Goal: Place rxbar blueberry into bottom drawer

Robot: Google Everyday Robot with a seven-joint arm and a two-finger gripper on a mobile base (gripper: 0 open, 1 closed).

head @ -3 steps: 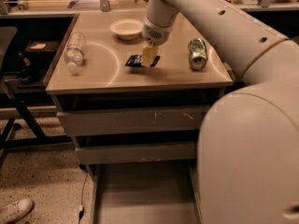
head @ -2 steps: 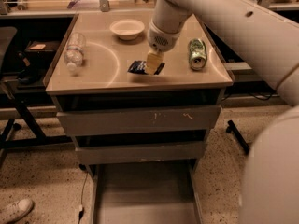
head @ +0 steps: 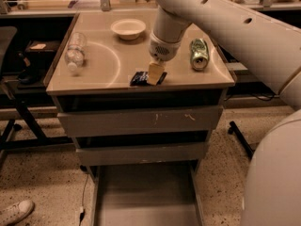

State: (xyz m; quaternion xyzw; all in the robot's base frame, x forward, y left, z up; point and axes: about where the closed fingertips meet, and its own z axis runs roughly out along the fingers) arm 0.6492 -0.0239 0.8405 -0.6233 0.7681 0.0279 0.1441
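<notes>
The rxbar blueberry (head: 139, 78), a dark navy flat wrapper, is at the front edge of the tan cabinet top (head: 103, 74), just above it or grazing it. My gripper (head: 154, 73) comes down from the white arm and is shut on the bar's right half, with a cream finger (head: 155, 71) in front of it. The bottom drawer (head: 146, 199) is pulled open below, showing a flat grey floor with nothing in it. The gripper and bar are above and slightly behind the drawer's opening.
A clear plastic bottle (head: 75, 51) lies at the left of the top. A white bowl (head: 128, 28) stands at the back. A green crushed can (head: 199, 53) lies at the right. Two shut grey drawers (head: 141, 121) sit above the open one. A shoe (head: 16, 212) is on the floor at the left.
The gripper has moved toward the front edge of the cabinet top, carrying the bar with it. The arm has drawn back toward the right edge but still fills the lower right of the view.
</notes>
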